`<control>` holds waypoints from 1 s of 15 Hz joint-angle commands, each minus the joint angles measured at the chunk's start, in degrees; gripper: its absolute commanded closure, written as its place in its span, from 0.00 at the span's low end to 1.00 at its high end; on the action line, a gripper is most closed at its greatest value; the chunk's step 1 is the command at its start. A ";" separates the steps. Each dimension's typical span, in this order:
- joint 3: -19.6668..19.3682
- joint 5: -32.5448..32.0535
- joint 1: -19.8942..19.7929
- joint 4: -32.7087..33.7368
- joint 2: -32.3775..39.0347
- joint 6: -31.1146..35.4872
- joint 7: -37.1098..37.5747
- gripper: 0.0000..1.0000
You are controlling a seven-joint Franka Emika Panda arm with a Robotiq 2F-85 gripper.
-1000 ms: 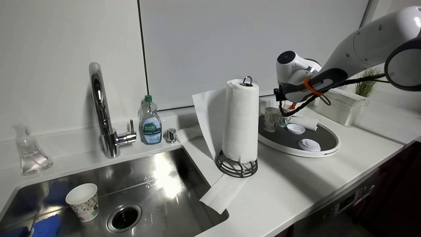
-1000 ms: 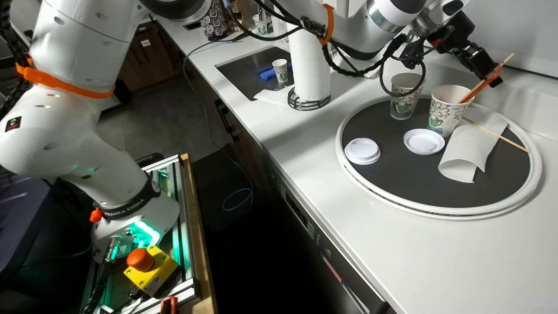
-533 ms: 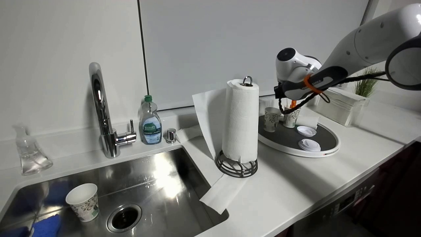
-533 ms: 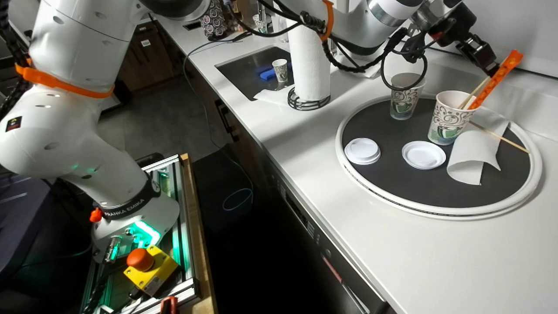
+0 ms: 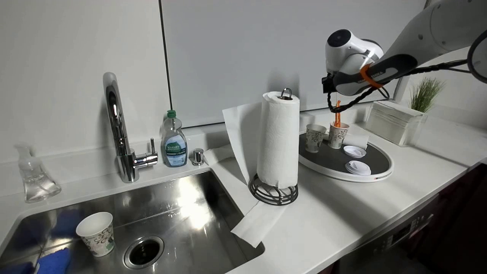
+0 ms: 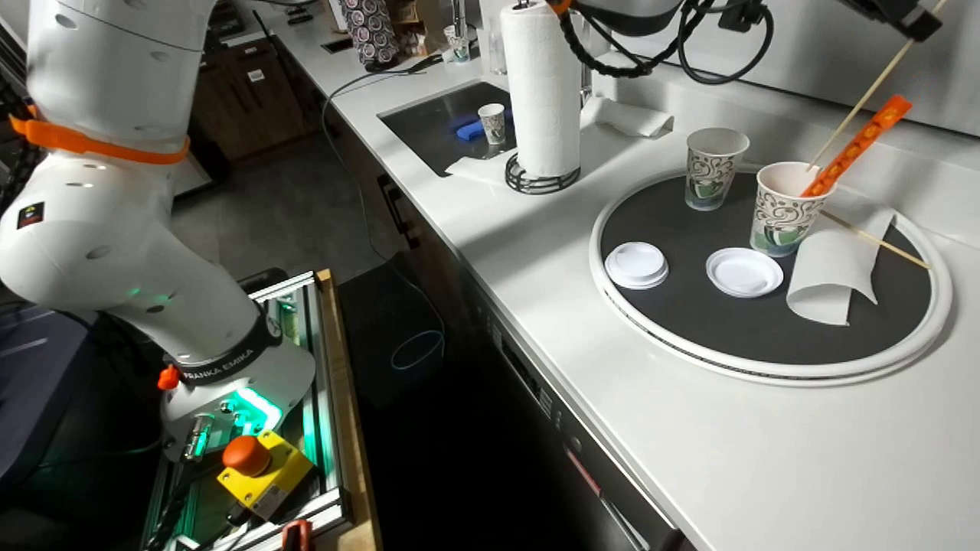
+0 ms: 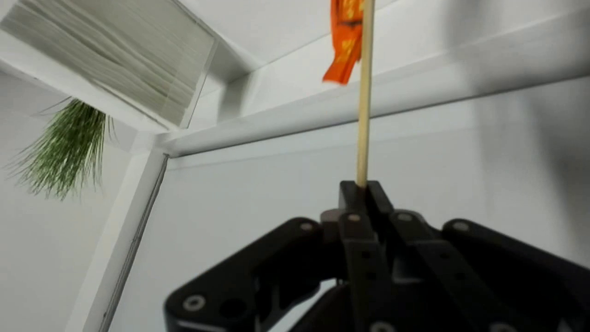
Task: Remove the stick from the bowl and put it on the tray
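Observation:
My gripper [image 7: 366, 188] is shut on the top of a thin pale wooden stick [image 7: 364, 115]; the stick also shows in an exterior view [image 6: 865, 99]. Its lower end is at the mouth of a patterned paper cup [image 6: 788, 213]; I cannot tell whether it is inside the rim. A flat orange strip [image 6: 857, 145] leans in the same cup, apart from the fingers. The cup stands upright on a round dark-topped tray with a white rim [image 6: 766, 375], shown in both exterior views [image 5: 342, 177]. No dark bowl and no orange-red rod show.
On the tray are another paper cup [image 6: 710, 172], two white lids [image 6: 637, 265] [image 6: 744, 273], a paper sheet [image 6: 834, 275] and another wooden stick [image 6: 880, 241]. A paper-towel roll [image 5: 277, 140], a box [image 5: 395, 122] and the sink [image 5: 179, 213] are nearby. The wall is close behind.
My gripper has risen with the wooden stick, pulling it up through the cup. The orange strip stayed in the cup, now clear of the fingers. The cup and near lid shifted slightly.

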 commanded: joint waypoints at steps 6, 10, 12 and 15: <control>-6.47 -10.70 4.05 -13.37 -12.66 -2.92 5.36 0.98; -0.51 -16.05 -0.41 -23.99 -16.20 -9.88 3.81 0.98; 2.70 -14.55 -2.90 -27.17 -16.10 -12.89 1.47 0.98; 5.81 -12.75 -5.47 -29.41 -15.21 -16.20 2.54 0.98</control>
